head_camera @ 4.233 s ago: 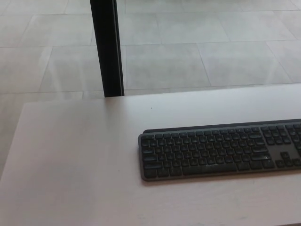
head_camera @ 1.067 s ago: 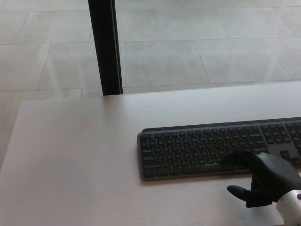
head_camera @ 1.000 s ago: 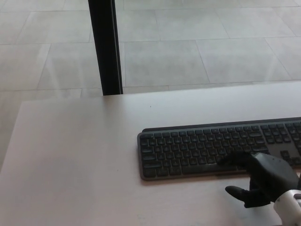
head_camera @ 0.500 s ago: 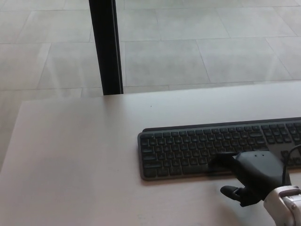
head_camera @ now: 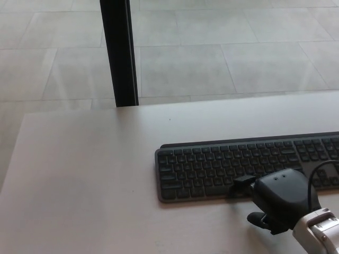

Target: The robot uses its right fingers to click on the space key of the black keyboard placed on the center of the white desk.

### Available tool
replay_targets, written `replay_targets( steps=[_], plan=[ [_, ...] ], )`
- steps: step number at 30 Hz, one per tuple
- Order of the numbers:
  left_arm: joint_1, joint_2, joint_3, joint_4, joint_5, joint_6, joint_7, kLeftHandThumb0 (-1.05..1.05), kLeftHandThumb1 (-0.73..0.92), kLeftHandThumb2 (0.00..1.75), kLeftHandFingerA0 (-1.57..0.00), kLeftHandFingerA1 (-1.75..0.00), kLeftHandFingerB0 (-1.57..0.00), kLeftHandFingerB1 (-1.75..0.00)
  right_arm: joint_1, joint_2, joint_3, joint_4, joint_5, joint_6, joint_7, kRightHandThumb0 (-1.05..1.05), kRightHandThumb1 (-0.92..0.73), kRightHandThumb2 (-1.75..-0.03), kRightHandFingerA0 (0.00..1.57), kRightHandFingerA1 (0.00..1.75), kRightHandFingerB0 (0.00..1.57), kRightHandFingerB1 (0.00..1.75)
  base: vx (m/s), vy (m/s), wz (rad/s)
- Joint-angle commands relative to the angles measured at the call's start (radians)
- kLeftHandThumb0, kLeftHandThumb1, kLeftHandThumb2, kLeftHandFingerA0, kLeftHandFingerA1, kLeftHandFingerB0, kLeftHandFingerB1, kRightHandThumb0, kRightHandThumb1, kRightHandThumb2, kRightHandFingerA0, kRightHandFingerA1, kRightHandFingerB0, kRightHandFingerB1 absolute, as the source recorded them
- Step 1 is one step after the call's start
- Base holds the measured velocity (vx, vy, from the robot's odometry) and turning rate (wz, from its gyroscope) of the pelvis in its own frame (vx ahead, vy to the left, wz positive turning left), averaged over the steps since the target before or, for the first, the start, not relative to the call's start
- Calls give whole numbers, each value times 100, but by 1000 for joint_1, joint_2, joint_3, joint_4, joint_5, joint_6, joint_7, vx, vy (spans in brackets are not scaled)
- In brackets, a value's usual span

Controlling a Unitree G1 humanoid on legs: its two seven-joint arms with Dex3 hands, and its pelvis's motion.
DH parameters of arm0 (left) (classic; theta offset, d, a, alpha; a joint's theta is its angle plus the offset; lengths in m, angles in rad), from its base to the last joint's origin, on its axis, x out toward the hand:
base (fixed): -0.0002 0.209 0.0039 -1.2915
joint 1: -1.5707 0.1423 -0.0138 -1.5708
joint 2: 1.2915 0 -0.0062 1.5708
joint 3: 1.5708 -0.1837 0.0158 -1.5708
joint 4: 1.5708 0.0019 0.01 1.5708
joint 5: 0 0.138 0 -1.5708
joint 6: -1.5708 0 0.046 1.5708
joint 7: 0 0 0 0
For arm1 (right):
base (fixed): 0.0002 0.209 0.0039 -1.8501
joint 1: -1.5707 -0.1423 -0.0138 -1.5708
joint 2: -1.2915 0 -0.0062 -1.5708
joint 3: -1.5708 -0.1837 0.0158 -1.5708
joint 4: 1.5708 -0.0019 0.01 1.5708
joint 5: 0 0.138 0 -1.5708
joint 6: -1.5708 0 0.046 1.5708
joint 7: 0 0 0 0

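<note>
The black keyboard (head_camera: pixel 233 166) lies flat on the white desk (head_camera: pixel 90 180), running off the picture's right edge. My right hand (head_camera: pixel 280 203) comes in from the lower right, over the keyboard's front edge. One finger (head_camera: pixel 242 181) stretches left and rests on the bottom key row, about where the space key lies; the key itself is hidden under it. The thumb (head_camera: pixel 257 219) sticks out over the bare desk in front of the keyboard. Nothing is held. My left hand does not show.
A black vertical post (head_camera: pixel 119 53) stands behind the desk's far edge, left of the keyboard. Beyond the desk is a grey tiled floor (head_camera: pixel 222 58). A cable (head_camera: pixel 323 169) loops over my right wrist.
My right hand has slid further left along the keyboard's front row, its finger now reaching the middle of the bottom key row. The keyboard has not moved.
</note>
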Motion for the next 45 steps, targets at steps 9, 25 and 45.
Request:
replay_targets(
  steps=[9, 25, 45],
  plan=[
    [-2, 23, -3, 5, -34, -6, 3, -56, 72, 61, -72, -66, -54, -52, 7, 30, -26, 92, -102, -70, 2, -39, -58, -70, 76, 161, 51, 52, 0, 0, 0],
    [-2, 24, -17, 4, -37, -16, 2, -56, 72, 61, -74, -66, -54, -53, 26, 94, -114, 136, -58, -105, 46, -38, -57, -67, 75, 159, 52, 51, 0, 0, 0],
    [2, 23, -10, 7, -54, -12, 2, -55, 72, 61, -74, -67, -56, -53, 65, 26, -173, -13, -69, -172, 145, -42, -57, -72, 81, 157, 52, 53, 0, 0, 0]
  ],
)
